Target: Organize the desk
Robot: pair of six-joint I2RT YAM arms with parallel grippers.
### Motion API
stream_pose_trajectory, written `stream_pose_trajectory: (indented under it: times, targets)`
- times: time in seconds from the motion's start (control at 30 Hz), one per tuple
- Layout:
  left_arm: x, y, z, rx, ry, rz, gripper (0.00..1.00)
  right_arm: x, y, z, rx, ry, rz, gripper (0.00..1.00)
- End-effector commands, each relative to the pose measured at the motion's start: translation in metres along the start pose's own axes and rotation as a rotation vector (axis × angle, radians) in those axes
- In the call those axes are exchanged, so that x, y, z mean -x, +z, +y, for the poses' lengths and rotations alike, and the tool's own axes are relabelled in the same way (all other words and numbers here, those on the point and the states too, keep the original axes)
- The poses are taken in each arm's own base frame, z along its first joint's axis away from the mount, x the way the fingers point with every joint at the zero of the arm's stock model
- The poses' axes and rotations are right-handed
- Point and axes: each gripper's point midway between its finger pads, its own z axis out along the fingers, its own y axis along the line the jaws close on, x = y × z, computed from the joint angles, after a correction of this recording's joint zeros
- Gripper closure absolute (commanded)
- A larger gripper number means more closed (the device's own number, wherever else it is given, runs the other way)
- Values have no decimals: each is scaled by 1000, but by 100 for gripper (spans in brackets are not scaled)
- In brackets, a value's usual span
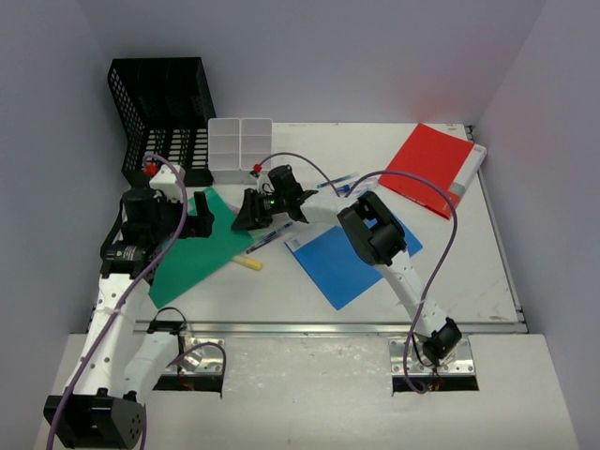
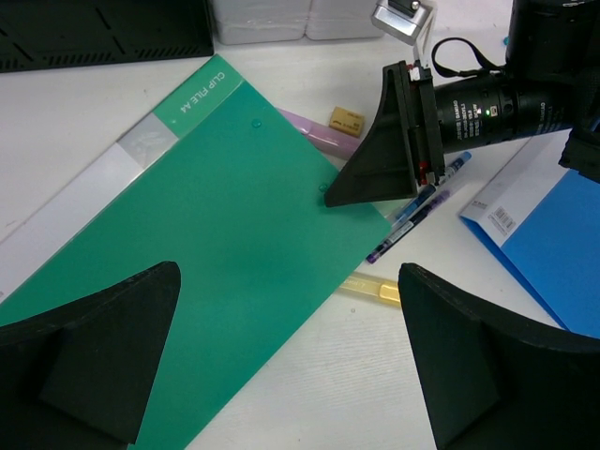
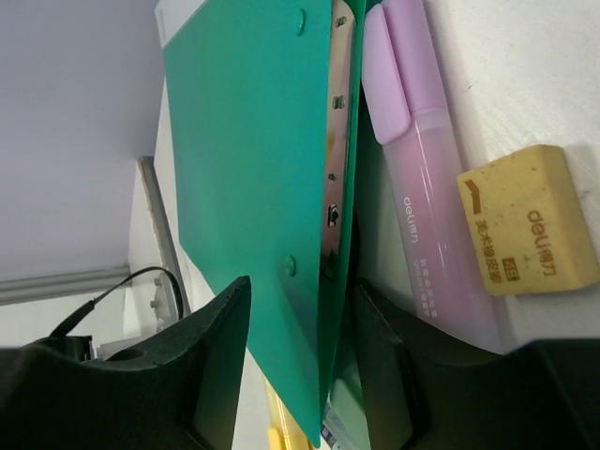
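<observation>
The desk (image 1: pixel 281 291) is a white tabletop with a metal rail along its near edge. A green clip file (image 1: pixel 192 253) lies at its left. My right gripper (image 3: pixel 300 309) reaches in from the right and is closing on the file's right edge (image 3: pixel 253 141), one finger at each face, with the cover slightly lifted. In the top view this gripper (image 1: pixel 251 214) sits at the file's far right corner. My left gripper (image 2: pixel 291 356) hovers open above the file (image 2: pixel 216 234) and touches nothing.
A pink highlighter (image 3: pixel 422 187) and a yellow eraser (image 3: pixel 525 220) lie beside the file. Pens (image 2: pixel 412 211) and a yellow highlighter (image 2: pixel 375 289) lie near a blue folder (image 1: pixel 352 262). A red folder (image 1: pixel 433 167), a black mesh rack (image 1: pixel 159 112) and a white tray (image 1: pixel 241 145) stand at the back.
</observation>
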Motion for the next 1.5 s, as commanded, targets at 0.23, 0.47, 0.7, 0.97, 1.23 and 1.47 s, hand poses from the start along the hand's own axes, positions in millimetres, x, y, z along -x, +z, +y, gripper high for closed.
stream_pose_trajectory:
  times: [0.23,0.47,0.7,0.97,1.23,1.47]
  targets:
    - [11,1,5,17,-3,-55,0,-5,13,17,172,48,28,62]
    - [10,2,5,19,-6,-51,0,5,0,19,199,90,11,95]
    - [13,1,7,30,-8,-60,0,28,-33,37,256,100,-38,100]
    - [29,-8,-5,-16,-59,-91,0,48,-78,107,364,-31,-47,100]
    - [82,-40,-46,-210,-79,-198,0,49,-115,160,424,-248,-58,100]
    - [134,-92,-89,-419,-27,-283,0,43,-141,191,455,-425,-43,100]
